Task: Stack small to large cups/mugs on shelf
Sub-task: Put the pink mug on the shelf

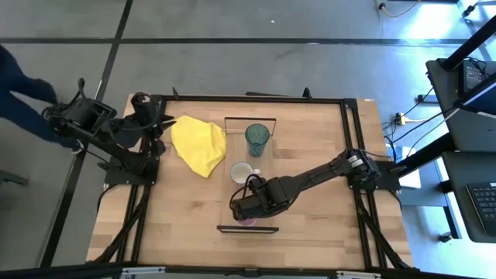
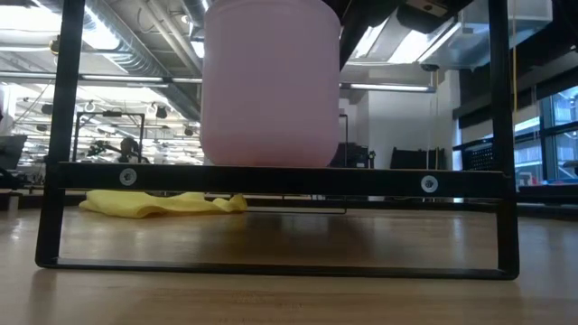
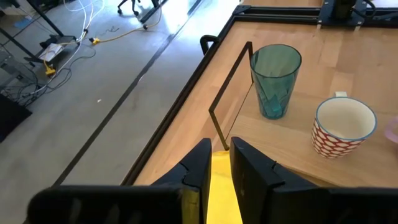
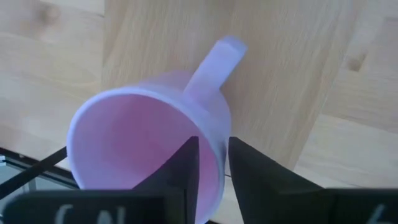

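Observation:
The pink mug point(image 4: 137, 143) stands upright at the near end of the shelf point(image 1: 263, 174), its base on the board point(image 2: 271, 176). My right gripper point(image 1: 248, 208) is above it and part open around its wall. The white mug point(image 1: 242, 172) with red dots point(image 3: 344, 127) stands at the shelf's middle. The teal tumbler point(image 1: 257, 139) stands at the far end and also shows in the left wrist view point(image 3: 274, 79). My left gripper point(image 3: 220, 155) waits shut at the table's far left corner point(image 1: 159, 128), over the yellow cloth point(image 1: 198, 144). My right gripper straddles the pink mug's rim wall point(image 4: 214, 146), not yet holding it, round from the handle point(image 4: 214, 62). One finger point(image 4: 183, 168) is inside the mug and the other point(image 4: 252, 171) is outside. The fingers come from above, pointing down. The mug is upright, its base at the shelf board.
The yellow cloth lies crumpled on the tabletop left of the shelf's far end. The shelf's dark end frames point(image 2: 501, 135) rise at both ends. Bare tabletop point(image 1: 170, 217) lies left and right of the shelf. A person's dark sleeve point(image 1: 19, 85) shows beyond the table's left.

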Available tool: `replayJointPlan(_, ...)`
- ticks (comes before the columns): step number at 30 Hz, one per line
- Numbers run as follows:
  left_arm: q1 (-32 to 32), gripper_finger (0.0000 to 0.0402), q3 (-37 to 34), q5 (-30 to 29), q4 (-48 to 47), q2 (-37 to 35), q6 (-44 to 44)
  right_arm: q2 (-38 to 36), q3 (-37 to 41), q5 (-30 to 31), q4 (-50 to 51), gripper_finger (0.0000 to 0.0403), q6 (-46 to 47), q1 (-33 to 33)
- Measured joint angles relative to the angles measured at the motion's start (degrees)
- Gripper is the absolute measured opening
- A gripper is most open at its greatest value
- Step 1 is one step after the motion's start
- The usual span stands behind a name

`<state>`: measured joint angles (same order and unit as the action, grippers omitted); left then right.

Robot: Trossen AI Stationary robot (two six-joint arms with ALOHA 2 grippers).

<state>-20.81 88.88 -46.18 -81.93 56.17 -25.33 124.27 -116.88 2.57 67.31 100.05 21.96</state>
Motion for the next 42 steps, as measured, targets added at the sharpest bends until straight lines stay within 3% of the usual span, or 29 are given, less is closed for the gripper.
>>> replayJointPlan(11, 0.02, 0.0055, 0.00, 0.23, 0.02, -0.42, 0.03, 0.00, 0.00, -0.09, 0.51, 0.0084, 0.21, 0.00)
replayJointPlan(24, 0.02, 0.0055, 0.00, 0.68, -0.60, -0.45, 0.06, 0.00, 0.00, 0.73, 0.58, 0.0009, 3.40, 0.02)
replayJointPlan(34, 0.00, 0.0055, 0.00, 0.68, -2.58, -0.45, 0.11, -0.02, 0.02, 0.83, -2.78, 0.0070, 4.46, 0.28)
replayJointPlan(42, 0.02, 0.0055, 0.00, 0.68, -3.04, -0.45, 0.45, -0.66, 0.02, 0.55, -2.93, 0.0073, 3.43, 0.52)
